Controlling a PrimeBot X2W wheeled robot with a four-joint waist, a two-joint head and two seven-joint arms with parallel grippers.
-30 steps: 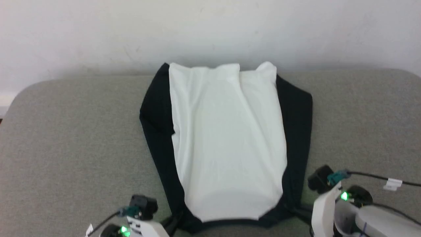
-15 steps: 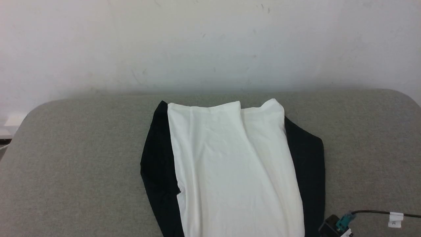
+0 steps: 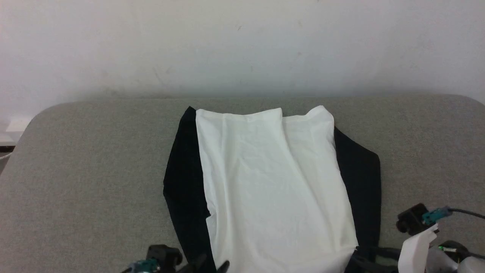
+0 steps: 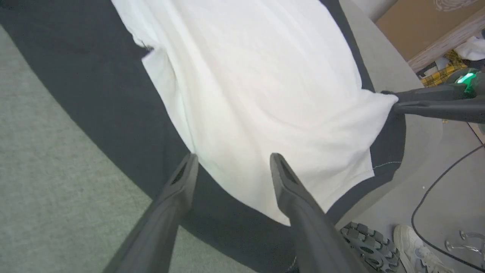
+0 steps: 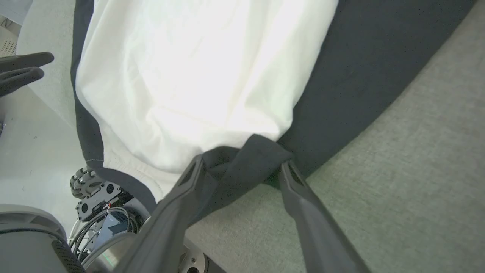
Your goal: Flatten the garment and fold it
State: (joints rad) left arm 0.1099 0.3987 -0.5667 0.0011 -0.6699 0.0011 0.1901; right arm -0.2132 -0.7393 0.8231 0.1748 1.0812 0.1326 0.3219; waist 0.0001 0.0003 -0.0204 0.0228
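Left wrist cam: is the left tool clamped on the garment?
No: the jaws of the left tool stand wide apart over the garment, with no fabric pinched between them.

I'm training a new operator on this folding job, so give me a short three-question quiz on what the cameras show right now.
1. True or false: the shirt lies in a crumpled ball on the grey table.
2. What sits between the jaws of the right gripper? A white cloth; B black cloth; C a cable.
3. Fill in: the jaws of the left gripper stand ____.
Key: 1 false, it lies spread out; 2 B; 3 open.
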